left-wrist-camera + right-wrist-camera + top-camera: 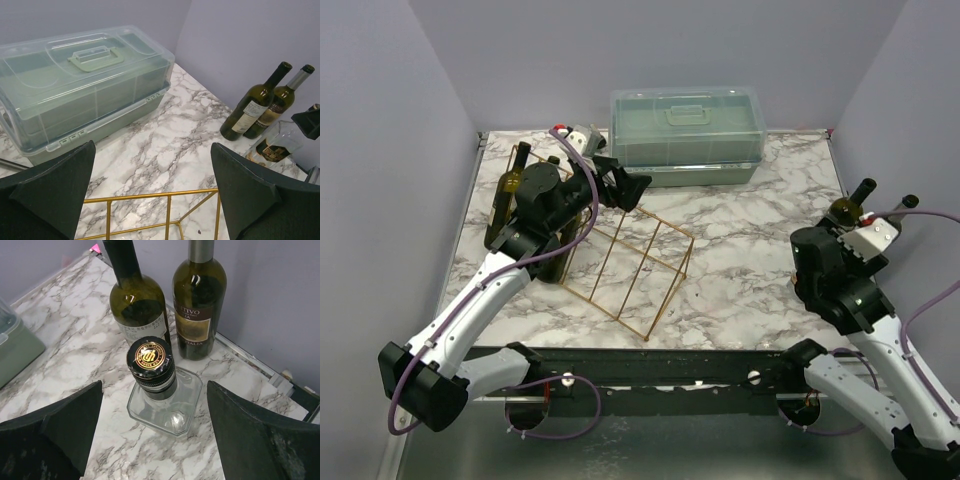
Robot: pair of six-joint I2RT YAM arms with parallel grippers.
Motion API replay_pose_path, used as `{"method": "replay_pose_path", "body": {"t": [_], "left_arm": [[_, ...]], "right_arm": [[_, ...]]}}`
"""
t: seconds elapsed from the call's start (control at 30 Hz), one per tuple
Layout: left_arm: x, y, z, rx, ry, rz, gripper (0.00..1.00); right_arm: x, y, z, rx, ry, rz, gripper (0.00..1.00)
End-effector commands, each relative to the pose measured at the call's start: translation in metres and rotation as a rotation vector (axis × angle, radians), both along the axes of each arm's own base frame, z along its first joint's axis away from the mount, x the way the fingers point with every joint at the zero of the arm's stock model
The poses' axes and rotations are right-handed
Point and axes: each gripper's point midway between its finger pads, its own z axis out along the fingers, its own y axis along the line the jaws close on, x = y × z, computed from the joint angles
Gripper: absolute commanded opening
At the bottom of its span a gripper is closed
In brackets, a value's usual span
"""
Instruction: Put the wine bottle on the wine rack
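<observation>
— Where to find the wine rack [620, 265]?
— Left of centre in the overhead view, lying at a slant on the marble counter [760, 260]. Also along the bottom edge of the left wrist view, just its gold bars.
— And the bottles?
— Can spot a clear bottle [152, 375] with a black, gold-crested cap at the centre of the right wrist view, upright on the counter. Behind it, toward the top of that frame, a pair of dark green bottles [137, 305], upright, side by side, close to the wall.
— State of the right pincer [155, 385]?
— Spread wide, one finger at each lower corner, flanking the clear bottle without touching it.
— And the left pincer [152, 150]?
— Spread as well, pinching nothing, with the rack's bars just below it in frame and a green lidded box [85, 85] at upper left.
— Anything else by the rack?
— Looks like two green bottles [505, 200] at its left end. Cannot tell how seated, partly hidden by the arm.
</observation>
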Motion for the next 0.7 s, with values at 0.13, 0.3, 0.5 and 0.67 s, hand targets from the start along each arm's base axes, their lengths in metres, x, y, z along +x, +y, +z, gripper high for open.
{"method": "replay_pose_path", "body": {"t": [0.13, 0.3, 0.5, 0.67], "left_arm": [[-0.005, 0.002, 0.006, 0.004, -0.039, 0.009, 0.99], [-0.008, -0.004, 0.005, 0.001, -0.034, -0.029, 0.99], [-0.011, -0.009, 0.005, -0.003, -0.032, -0.060, 0.99], [-0.012, -0.008, 0.005, -0.003, -0.035, -0.056, 0.99]], "right_arm": [[0.011, -0.004, -0.009, -0.026, -0.040, -0.080, 0.87], [0.015, -0.007, -0.010, -0.036, -0.033, -0.102, 0.81], [0.021, -0.014, -0.018, -0.031, -0.025, -0.131, 0.75], [0.028, -0.016, -0.029, -0.032, 0.022, -0.129, 0.62]]}}
